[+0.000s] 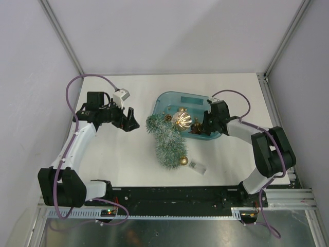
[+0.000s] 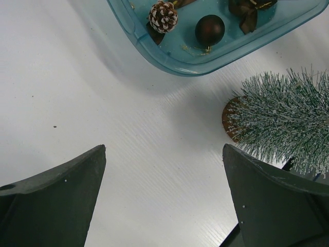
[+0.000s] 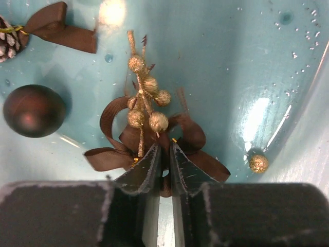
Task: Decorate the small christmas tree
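Closest to the lens in the right wrist view, the right claw [image 3: 164,154] has its two dark fingers drawn narrow, pinching the knot of a brown ribbon bow [image 3: 108,157] that carries a sprig of gold berries [image 3: 158,122]. The bow lies on the floor of the teal tub [image 3: 231,62], with a dark brown ball [image 3: 33,110] to one side.

The small christmas tree [image 1: 167,141] stands upright on the white bench [image 1: 118,159], just beside the tub. Its wooden base is in view of the left claw [image 2: 164,195], which hangs wide apart over bare bench, holding nothing.

A small gold ball [image 1: 183,161] rests against the tree. Whether it is attached cannot be told.

The decorating looks barely begun. A pine cone [image 2: 163,16] and the bow are in the tub, and a large gold bauble hangs on the upright tree.
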`<state>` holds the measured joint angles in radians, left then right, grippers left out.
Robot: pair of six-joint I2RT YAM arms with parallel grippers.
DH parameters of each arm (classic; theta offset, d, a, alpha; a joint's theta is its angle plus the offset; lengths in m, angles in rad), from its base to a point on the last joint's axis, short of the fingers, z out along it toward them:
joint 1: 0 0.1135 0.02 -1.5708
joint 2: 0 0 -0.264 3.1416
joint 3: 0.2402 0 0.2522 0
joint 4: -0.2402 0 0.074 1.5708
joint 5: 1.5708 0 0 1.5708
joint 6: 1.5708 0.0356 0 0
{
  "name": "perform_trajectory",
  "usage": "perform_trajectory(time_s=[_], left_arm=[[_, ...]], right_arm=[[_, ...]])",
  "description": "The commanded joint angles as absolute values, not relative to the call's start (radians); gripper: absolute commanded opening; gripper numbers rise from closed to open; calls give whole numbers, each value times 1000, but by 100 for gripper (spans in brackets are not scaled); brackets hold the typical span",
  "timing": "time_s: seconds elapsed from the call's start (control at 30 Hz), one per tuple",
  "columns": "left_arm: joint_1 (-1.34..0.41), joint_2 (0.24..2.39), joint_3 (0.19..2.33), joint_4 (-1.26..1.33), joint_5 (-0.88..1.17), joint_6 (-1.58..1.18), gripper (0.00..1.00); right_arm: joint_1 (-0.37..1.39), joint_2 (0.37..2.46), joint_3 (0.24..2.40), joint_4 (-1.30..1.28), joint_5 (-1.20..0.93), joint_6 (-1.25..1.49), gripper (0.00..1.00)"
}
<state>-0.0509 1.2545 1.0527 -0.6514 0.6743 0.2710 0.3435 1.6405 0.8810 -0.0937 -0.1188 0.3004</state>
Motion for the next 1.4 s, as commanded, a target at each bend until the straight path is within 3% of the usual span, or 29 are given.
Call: perform_trajectory(time_s=[0.0,0.13,0.4,0.73,1.07,1.37], left_arm=[[-44,1212,1074,-629,660,287,100],[-44,1214,1074,-630,667,287,100],[-43,1211,1079,-630,671,286,100],[-44,1194,1062,-629,674,288,100],[-43,1185,1057,-629,676,283,100],[-44,1182,1051,-629,673,285,100]], right_arm=[[349,1528,920,-49,-103,310,9],[352,1336,949,-101,-81,300,1],[419,1015,1048,-267,-89,277,0],[635,784,1176,-519,125,274,1],[705,782,1346,-532,80,271,1],[833,839,1359,-466,-22,266,1]])
